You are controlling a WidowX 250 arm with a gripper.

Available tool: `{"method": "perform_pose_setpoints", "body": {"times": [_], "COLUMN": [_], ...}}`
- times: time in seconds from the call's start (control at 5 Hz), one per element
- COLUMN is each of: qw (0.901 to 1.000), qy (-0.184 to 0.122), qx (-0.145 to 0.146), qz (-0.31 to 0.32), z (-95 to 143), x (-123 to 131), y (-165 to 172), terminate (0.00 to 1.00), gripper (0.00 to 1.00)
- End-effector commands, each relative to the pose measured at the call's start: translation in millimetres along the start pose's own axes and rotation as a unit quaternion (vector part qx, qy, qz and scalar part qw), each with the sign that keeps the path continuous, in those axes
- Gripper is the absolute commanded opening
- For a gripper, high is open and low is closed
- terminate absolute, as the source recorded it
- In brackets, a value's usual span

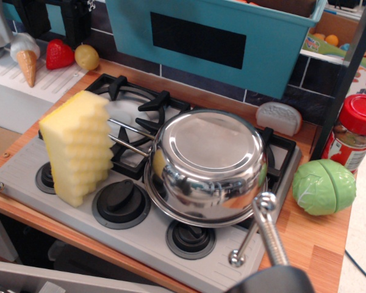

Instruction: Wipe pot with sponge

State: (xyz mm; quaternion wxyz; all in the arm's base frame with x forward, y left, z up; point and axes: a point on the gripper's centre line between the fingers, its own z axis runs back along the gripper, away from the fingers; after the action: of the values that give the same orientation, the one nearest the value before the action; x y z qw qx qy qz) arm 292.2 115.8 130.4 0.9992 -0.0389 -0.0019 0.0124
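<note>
The shiny steel pot lies upside down on the toy stove, flat base up, over the right burner. Its thin wire handle runs left toward the sponge. The pale yellow sponge stands on end on the stove's left side, wavy face toward me, touching or just in front of the handle's end. My gripper is at the top left, away from the pot. Its black fingers are spread and hold nothing.
A green cabbage toy and a red-lidded jar sit to the right of the stove. A grey object lies behind the pot. A strawberry, a yellow ball and a cone are back left. A teal bin hangs above.
</note>
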Motion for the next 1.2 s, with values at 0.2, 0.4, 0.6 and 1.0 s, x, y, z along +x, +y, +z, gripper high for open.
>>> {"method": "perform_pose_setpoints", "body": {"times": [0.2,0.4,0.6,1.0], "qw": [0.9994,0.9982,0.9974,0.9986], "qy": [-0.008,-0.031,-0.024,-0.019], "qx": [-0.031,-0.041,-0.055,-0.027], "qz": [-0.009,-0.029,-0.039,-0.042], "z": [23.1,35.1,44.9,19.8], "x": [-21.5,-48.0,-62.6,-64.8], "y": [-21.7,-41.1,-57.4,-66.1], "terminate": [0.00,0.00,0.00,0.00], "gripper": [1.00,1.00,1.00,1.00]}}
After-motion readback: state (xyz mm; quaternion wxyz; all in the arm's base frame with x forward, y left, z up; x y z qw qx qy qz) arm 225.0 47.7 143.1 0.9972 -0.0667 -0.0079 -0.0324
